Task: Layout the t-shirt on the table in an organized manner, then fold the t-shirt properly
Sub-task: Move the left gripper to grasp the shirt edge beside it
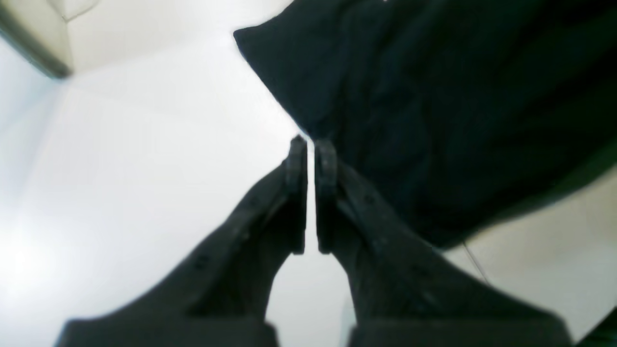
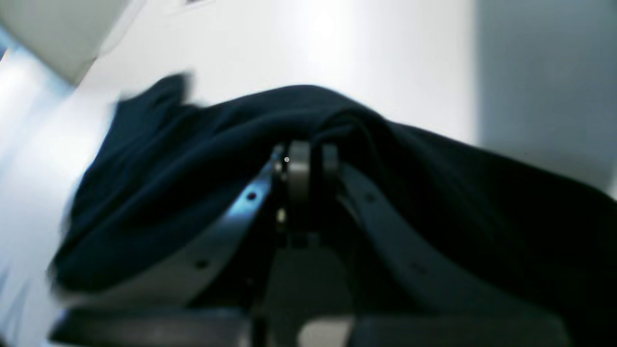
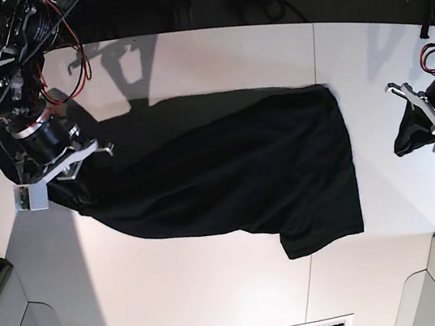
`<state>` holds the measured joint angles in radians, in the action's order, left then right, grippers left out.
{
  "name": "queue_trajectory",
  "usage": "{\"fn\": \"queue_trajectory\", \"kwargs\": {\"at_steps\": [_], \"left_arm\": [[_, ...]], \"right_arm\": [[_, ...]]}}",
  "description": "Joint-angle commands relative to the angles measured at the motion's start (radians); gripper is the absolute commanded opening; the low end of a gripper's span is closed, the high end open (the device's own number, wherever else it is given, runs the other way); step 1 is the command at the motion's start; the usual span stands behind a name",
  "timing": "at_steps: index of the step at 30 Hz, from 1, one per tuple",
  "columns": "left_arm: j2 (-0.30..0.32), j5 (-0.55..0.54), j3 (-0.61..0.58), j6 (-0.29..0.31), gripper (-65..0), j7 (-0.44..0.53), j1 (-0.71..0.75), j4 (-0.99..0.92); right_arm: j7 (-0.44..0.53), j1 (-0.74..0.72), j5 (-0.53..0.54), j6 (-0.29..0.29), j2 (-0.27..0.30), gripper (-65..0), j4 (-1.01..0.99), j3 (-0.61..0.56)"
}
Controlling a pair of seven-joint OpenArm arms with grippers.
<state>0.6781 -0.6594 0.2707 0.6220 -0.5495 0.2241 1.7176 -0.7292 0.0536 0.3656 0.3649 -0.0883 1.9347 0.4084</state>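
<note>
Left wrist view: the t-shirt is a plain black spread of soft cloth with shallow folds, filling the upper right, and one squared corner of it points toward the top middle. It lies on the white table. The left gripper has its jaws pressed together, with only a thin bright slit between them. The tips are in the air, well clear of the shirt, and only overlap its lower-left edge in this view; nothing shows between the jaws.

Right wrist view: the cloth looks dark navy-black here, bunched into a rounded hump with deep creases, its left side smeared by blur. The right gripper is closed, and the fabric drapes over and around its tips, gathered up from the table behind it.

Base view: the shirt stretches as a long black sheet across the middle of the worktop. It is wide and fairly flat toward the picture's right, where a flap hangs toward the near edge, and narrows to a pulled bunch at the left edge, where the right gripper grips it. The left gripper is near the right edge, well apart from the shirt's main body.
</note>
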Motion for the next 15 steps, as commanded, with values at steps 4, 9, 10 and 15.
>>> {"fn": "queue_trajectory", "kwargs": {"at_steps": [4,9,10,15], "left_arm": [[0.019,0.087,-0.135,-0.001,-62.0,0.065,-0.048,-0.043],[0.017,0.126,-0.265,-0.005,-62.0,0.098,-0.084,-0.114],[0.017,0.126,-0.278,-0.005,-62.0,0.096,-0.089,-0.117],[0.017,0.081,-0.285,0.004,-61.9,0.053,-0.085,-0.117]], "right_arm": [[0.002,-0.076,-0.046,-0.030,0.003,-55.6,-0.075,0.039],[-0.065,-0.056,-0.044,-0.017,0.008,-24.0,-0.076,0.043],[-0.069,-0.046,-0.044,-0.008,0.008,-23.4,-0.072,0.043],[-0.065,0.064,-0.012,0.017,0.008,-23.5,-0.056,0.043]]}}
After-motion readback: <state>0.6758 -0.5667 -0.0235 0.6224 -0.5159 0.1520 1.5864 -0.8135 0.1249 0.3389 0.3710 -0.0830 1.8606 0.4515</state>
